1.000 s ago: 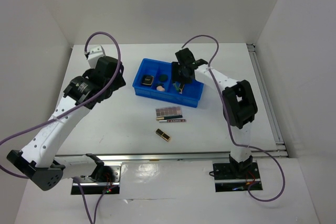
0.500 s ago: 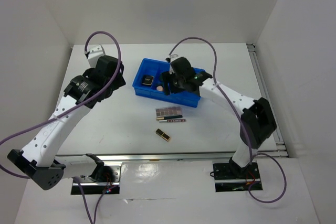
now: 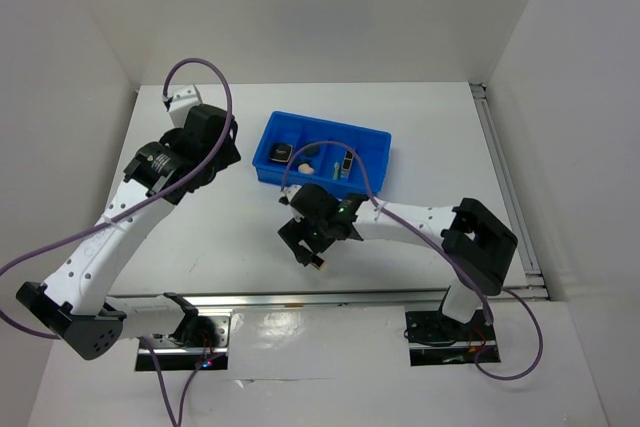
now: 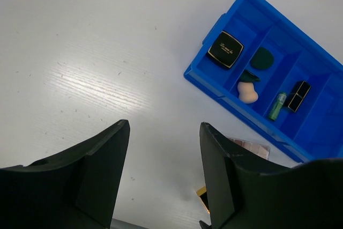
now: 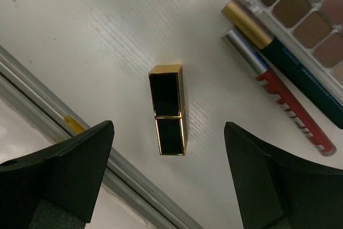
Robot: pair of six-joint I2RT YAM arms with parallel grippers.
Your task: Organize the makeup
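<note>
Hanging over the white table (image 3: 240, 237) at about 10 o'clock, the left gripper (image 4: 163, 181) has its jaws apart and holds nothing. At 12 o'clock sits the blue tray (image 4: 214, 85). Its boxes hold a black square compact (image 4: 225, 49), then a dark green round piece (image 4: 262, 58) at 12 o'clock of a peach sponge (image 4: 247, 92), then a small green tube (image 4: 277, 105) beside a black-gold case (image 4: 297, 95). At 6 o'clock from the tray, the right gripper (image 3: 305, 237) has its jaws wide apart over another black-gold lipstick case (image 5: 168, 110), which lies flat on the table, untouched. At its 1 o'clock lie two pencils (image 5: 278, 41) and the pinkish palette (image 5: 305, 14).
</note>
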